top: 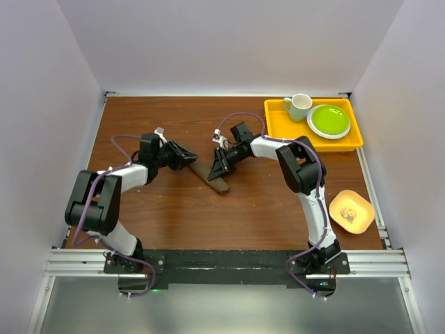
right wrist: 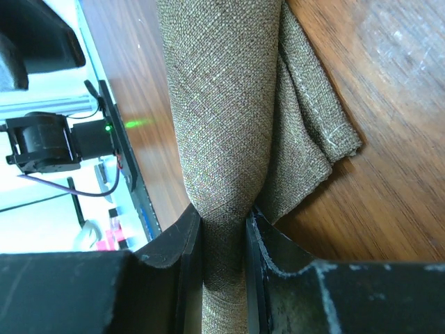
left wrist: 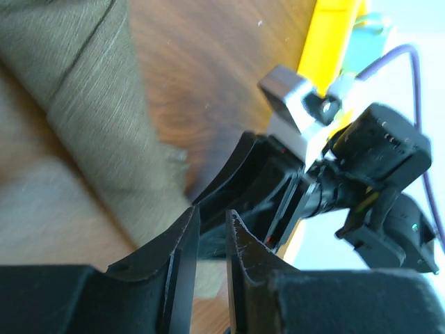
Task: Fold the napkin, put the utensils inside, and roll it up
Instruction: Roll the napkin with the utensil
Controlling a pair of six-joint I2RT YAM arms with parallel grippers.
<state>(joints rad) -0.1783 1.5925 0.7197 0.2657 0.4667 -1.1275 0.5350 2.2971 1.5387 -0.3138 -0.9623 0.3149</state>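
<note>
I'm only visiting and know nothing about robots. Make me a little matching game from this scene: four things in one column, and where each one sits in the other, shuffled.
Things
1. mug
2. plate
3. small dish
4. napkin

Places
A. pinched in the right claw
B. off the tray, near the right edge of the table
C. at the tray's far left corner
D. on the tray, to the right of the mug

Pairs: 1-C, 2-D, 3-B, 4-A
</note>
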